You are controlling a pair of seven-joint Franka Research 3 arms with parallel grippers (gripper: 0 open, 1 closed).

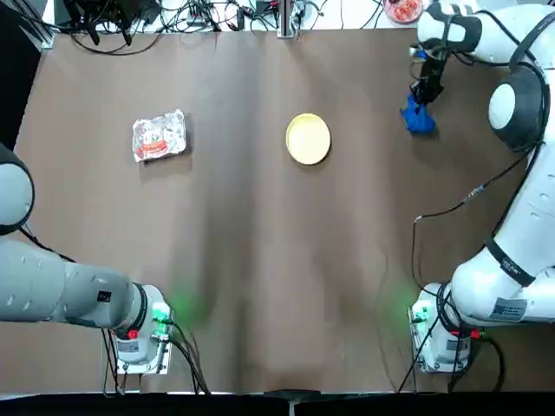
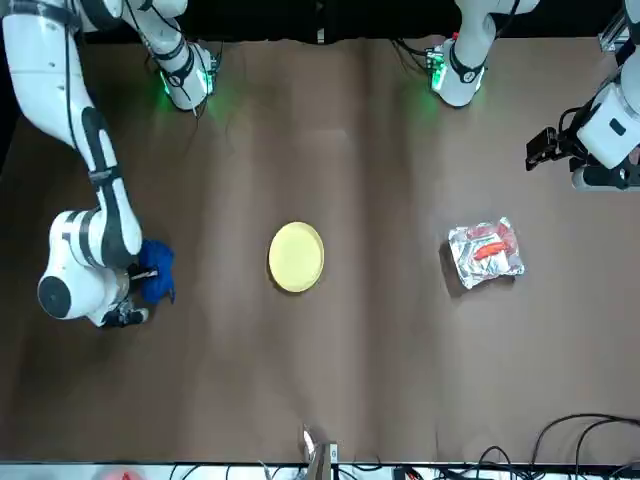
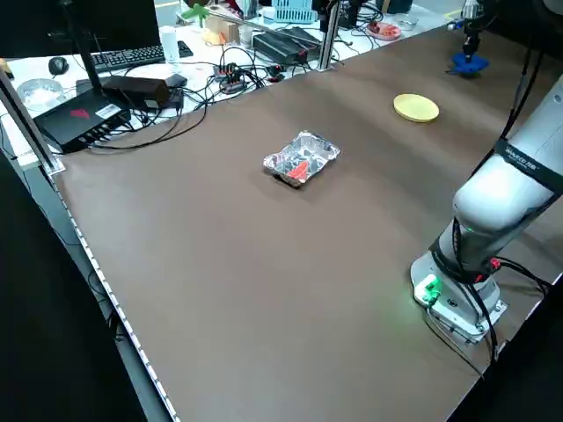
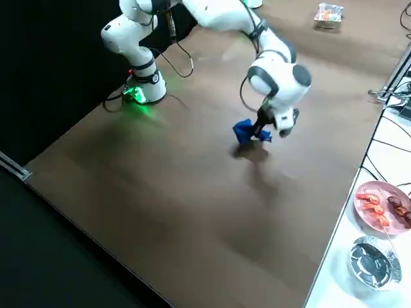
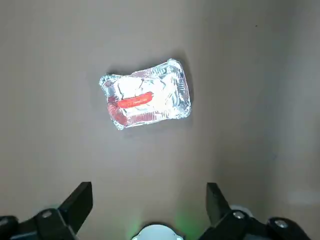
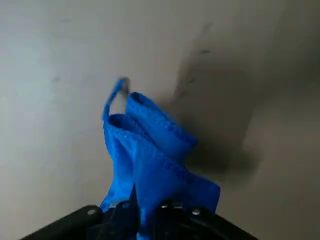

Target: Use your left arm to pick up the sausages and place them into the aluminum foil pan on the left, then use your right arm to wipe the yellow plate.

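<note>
Right gripper (image 6: 150, 212) pinched closed, left gripper (image 5: 150, 200) spread wide

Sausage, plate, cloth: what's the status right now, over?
Sausage in foil pan. Left gripper open, high above it. Right gripper shut on blue cloth, off to the side of yellow plate. Nothing in the way.

Both arms have glossy white rounded link housings with grey joint bands. Each round base (image 1: 139, 342) shows a green indicator light and a small red fitting, with black cables trailing from it. A white label with dark print sits on the right arm's lower link (image 1: 506, 309). Jaws are black.
</note>
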